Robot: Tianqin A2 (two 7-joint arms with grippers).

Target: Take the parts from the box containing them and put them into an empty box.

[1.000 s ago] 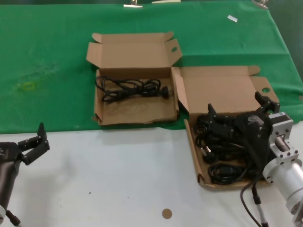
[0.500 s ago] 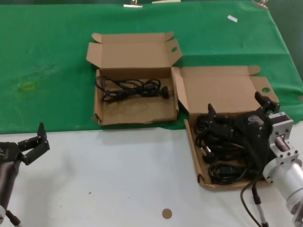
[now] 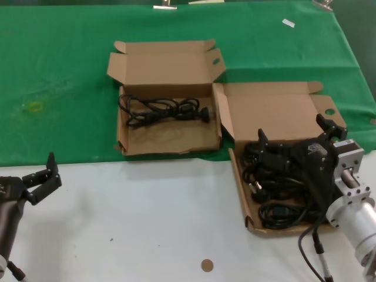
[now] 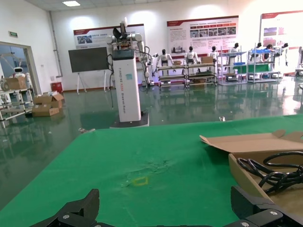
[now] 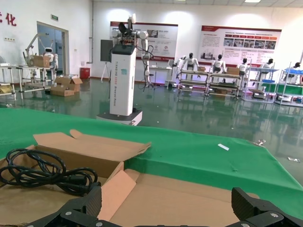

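Note:
The source box (image 3: 236, 176) at the right holds several coiled black cords (image 3: 276, 182); its lid tab has a small round hole. My right gripper (image 3: 294, 130) hovers open just above those cords, holding nothing; the right wrist view (image 5: 168, 208) shows its jaws wide apart over the box's lid (image 5: 189, 198). The other box (image 3: 167, 144), with a dented front wall and an oval tab slot, holds one cord (image 3: 164, 110), which also shows in the right wrist view (image 5: 42, 172) and the left wrist view (image 4: 274, 172). My left gripper (image 3: 44, 179) is open and idle at the lower left.
The right box lies across the edge between the green cloth (image 3: 59, 76) and the white table (image 3: 147, 223). A small brown disc (image 3: 207, 265) lies on the white table near the front. A yellow mark (image 4: 140, 180) sits on the cloth at left.

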